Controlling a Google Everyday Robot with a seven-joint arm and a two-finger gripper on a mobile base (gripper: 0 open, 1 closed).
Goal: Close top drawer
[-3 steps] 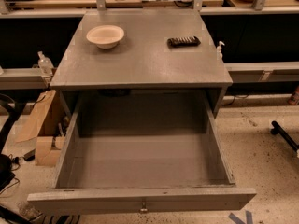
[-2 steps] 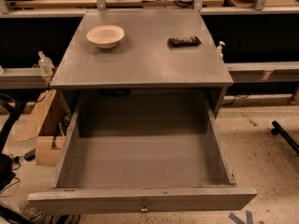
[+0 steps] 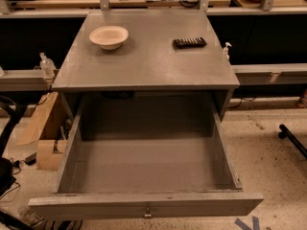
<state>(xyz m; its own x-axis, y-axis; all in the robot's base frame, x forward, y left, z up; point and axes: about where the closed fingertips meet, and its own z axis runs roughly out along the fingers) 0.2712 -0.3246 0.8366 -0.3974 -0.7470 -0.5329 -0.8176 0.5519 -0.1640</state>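
Observation:
The top drawer [image 3: 144, 164] of the grey cabinet is pulled fully out toward me and is empty inside. Its long flat front panel [image 3: 144, 205] runs along the bottom of the camera view, with a small round metal knob [image 3: 147, 213] at its centre. The cabinet top [image 3: 148, 61] lies beyond it. The gripper is not in view; no arm shows in the frame.
On the cabinet top sit a white bowl [image 3: 109, 36] at the left and a black remote-like object [image 3: 190, 42] at the right. Cardboard boxes [image 3: 44, 128] stand on the floor at the left. A black chair leg [image 3: 292, 140] lies at the right. A workbench runs behind.

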